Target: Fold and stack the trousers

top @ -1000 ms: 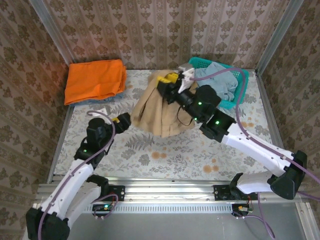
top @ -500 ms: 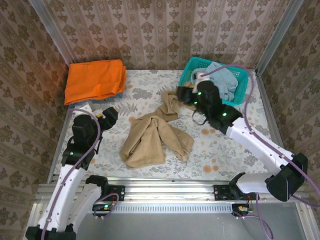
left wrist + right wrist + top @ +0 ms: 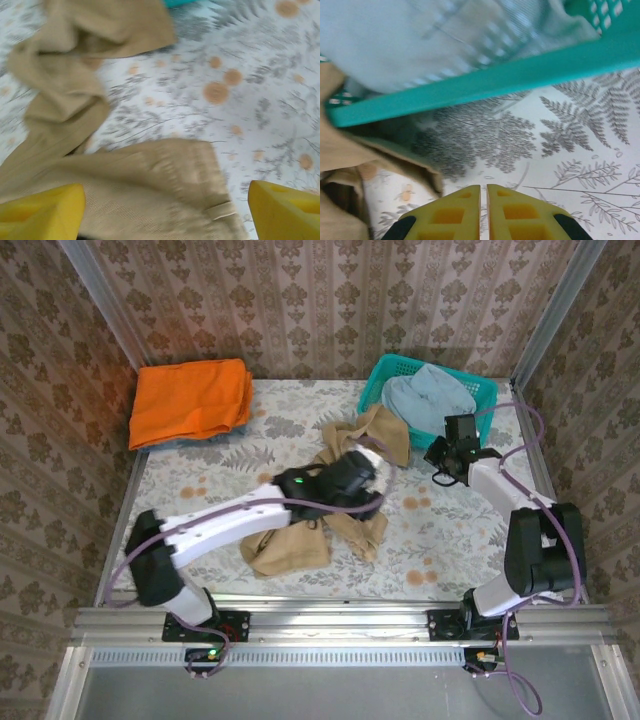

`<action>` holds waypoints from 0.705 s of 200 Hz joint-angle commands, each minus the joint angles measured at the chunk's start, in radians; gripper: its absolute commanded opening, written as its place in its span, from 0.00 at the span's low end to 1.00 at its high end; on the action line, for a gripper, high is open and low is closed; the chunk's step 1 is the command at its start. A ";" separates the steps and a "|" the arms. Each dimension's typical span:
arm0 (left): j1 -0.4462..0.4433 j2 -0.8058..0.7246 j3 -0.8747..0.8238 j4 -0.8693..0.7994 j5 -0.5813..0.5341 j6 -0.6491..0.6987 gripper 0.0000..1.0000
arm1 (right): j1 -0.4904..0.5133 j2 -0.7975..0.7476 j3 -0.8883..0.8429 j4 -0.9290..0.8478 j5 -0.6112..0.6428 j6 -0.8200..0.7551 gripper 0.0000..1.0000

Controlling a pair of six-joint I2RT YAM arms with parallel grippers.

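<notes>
Swung inward, left hand [image 3: 164, 210] hovers spread over the trousers [image 3: 65, 105], not touching; right hand [image 3: 483, 194] pressed together beside basket [image 3: 470, 86].

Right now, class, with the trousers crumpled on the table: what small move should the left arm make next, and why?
Probably lower the left gripper and close it on the trousers: its jaws stand wide open over a seamed edge of the cloth, holding nothing. The right gripper is shut, empty, near the basket.

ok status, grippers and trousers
Left gripper open over trousers. Right gripper shut, empty, beside basket. Trousers crumpled, unfolded, one end at basket.
</notes>
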 commanded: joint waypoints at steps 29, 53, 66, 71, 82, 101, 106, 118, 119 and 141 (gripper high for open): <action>-0.083 0.321 0.231 -0.219 0.006 0.129 0.87 | -0.112 0.067 0.038 0.079 -0.066 0.018 0.13; -0.080 0.443 0.321 -0.293 -0.004 0.132 0.89 | -0.159 0.133 0.100 0.080 -0.071 0.013 0.13; -0.068 0.501 0.346 -0.314 -0.007 0.126 0.90 | -0.183 0.174 0.137 0.073 -0.070 0.015 0.13; -0.059 0.521 0.351 -0.325 0.000 0.117 0.90 | -0.192 0.185 0.145 0.077 -0.072 0.022 0.13; -0.041 0.554 0.353 -0.342 -0.006 0.090 0.90 | -0.209 0.204 0.154 0.092 -0.077 0.036 0.15; -0.024 0.570 0.317 -0.350 -0.032 0.059 0.90 | -0.230 0.223 0.181 0.090 -0.097 0.045 0.17; -0.022 0.569 0.305 -0.349 -0.037 0.055 0.90 | -0.230 0.225 0.189 0.086 -0.103 0.042 0.18; -0.016 0.566 0.269 -0.346 -0.053 0.043 0.88 | -0.230 0.217 0.192 0.085 -0.127 0.036 0.19; -0.016 0.565 0.267 -0.346 -0.054 0.042 0.87 | -0.230 0.216 0.191 0.085 -0.128 0.035 0.20; 0.016 0.545 0.196 -0.318 -0.012 0.030 0.54 | -0.228 0.156 0.142 0.099 -0.151 0.038 0.22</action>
